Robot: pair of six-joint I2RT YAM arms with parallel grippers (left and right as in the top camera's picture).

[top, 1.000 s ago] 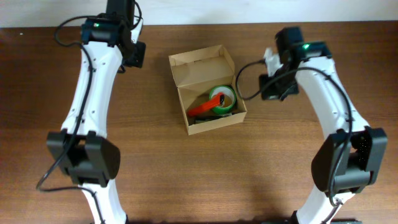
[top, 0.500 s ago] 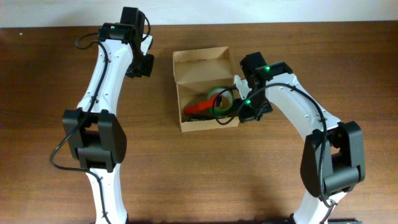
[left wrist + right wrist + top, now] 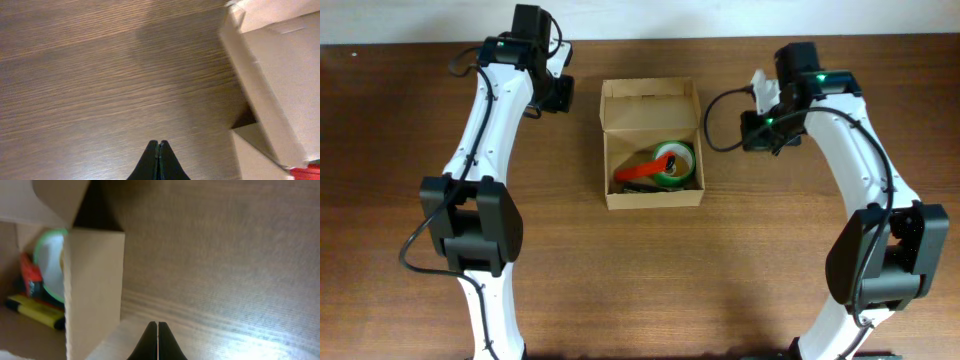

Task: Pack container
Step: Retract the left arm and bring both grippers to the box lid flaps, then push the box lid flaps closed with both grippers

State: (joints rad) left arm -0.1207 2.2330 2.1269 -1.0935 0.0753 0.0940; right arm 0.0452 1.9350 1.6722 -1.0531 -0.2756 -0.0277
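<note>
Left of the middle of the table (image 3: 740, 260) we see our left claw (image 3: 158, 143) clenched tight, its two fingers pressed together with nothing between them, hovering over bare wood just beside the left edge of the box's raised lid. In the middle sits the cardboard box (image 3: 650, 108), open, its flap standing toward the back edge of the table. Inside it lie a green tape roll (image 3: 675, 162), a red tool (image 3: 638, 173) touching the roll's left side, and a yellow marker (image 3: 35, 311) along the front wall. To the right of the box, apart from it, our right claw (image 3: 158, 324) is likewise clenched and empty above the wood.
</note>
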